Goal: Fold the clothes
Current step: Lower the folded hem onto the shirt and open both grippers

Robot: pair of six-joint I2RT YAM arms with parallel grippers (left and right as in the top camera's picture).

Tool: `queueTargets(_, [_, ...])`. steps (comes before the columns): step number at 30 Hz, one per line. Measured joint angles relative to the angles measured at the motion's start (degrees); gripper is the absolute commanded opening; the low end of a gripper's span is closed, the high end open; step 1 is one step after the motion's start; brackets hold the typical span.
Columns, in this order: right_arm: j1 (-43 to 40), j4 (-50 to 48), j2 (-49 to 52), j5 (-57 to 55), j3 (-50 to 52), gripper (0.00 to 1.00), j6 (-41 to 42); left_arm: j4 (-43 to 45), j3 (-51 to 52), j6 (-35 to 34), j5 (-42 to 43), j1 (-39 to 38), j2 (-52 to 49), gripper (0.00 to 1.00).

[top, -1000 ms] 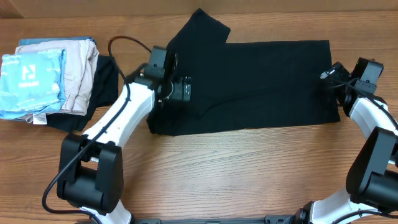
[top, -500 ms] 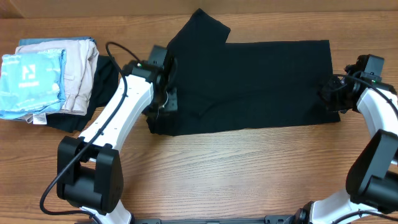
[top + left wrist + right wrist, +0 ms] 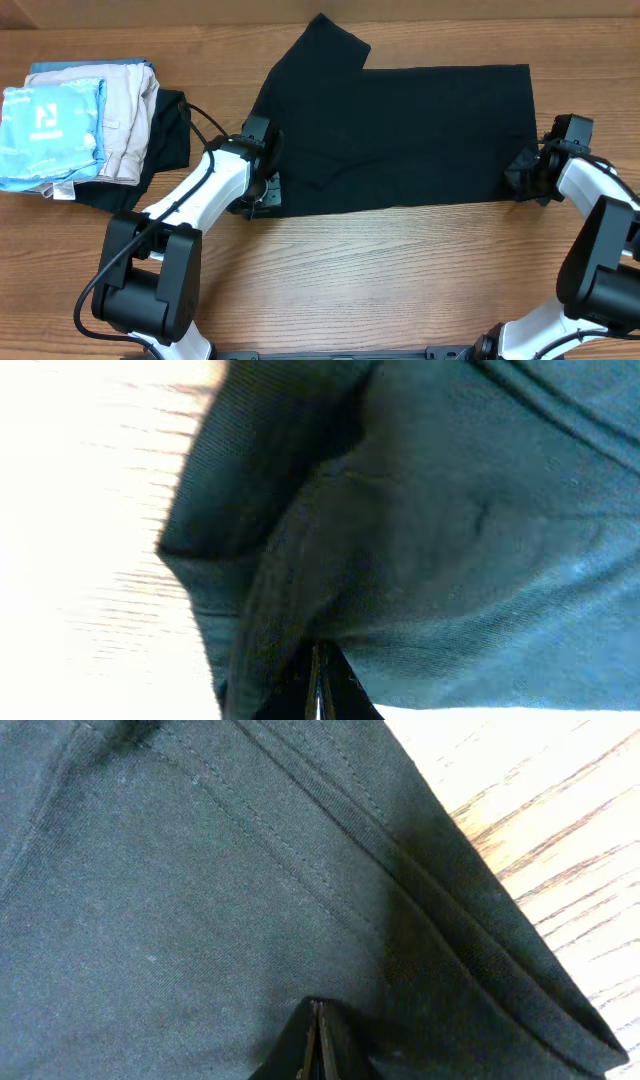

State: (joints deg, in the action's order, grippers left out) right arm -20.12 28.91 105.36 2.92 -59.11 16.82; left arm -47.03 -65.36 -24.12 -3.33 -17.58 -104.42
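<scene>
Fabric is pinched at both near corners. We see the black T-shirt (image 3: pixel 400 135) spread flat across the middle of the wooden table (image 3: pixel 380 280), one sleeve (image 3: pixel 320 45) angled toward the far edge.

A second ago the left gripper (image 3: pixel 262 190) stood with its jaws apart farther up the shirt's left side. It has since come down to the near-left corner and closed on the cloth. In the left wrist view its fingertips meet on a bunched fold of dark fabric.

The right gripper (image 3: pixel 527 180) has likewise moved from midway along the shirt's right edge to the near-right corner. That corner lay flat before and is now drawn up into a small peak. In the right wrist view its tips are pressed together on plain cloth inside the hem.

At the table's left end, the light blue folded garment (image 3: pixel 50 125) and the beige folded garment (image 3: pixel 125 120) lie where they were, well apart from both arms.
</scene>
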Motion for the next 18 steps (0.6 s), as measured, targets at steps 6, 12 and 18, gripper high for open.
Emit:
queueTargets(6, [0.24,9.35,-1.38,-6.03,-0.17,0.04,6.12,-3.15,0.09,-0.39,-2.71,0.0,0.0,0.04])
queueTargets(12, [0.31,11.08,-1.4,-7.98,-0.48,0.04,8.5,-8.92,0.17,-1.03,-2.97,0.0,0.0,0.04])
queueTargets(18, [0.31,12.5,-1.38,-9.33,-0.72,0.04,8.66,-10.01,2.8,-3.23,-2.99,0.0,0.0,0.04])
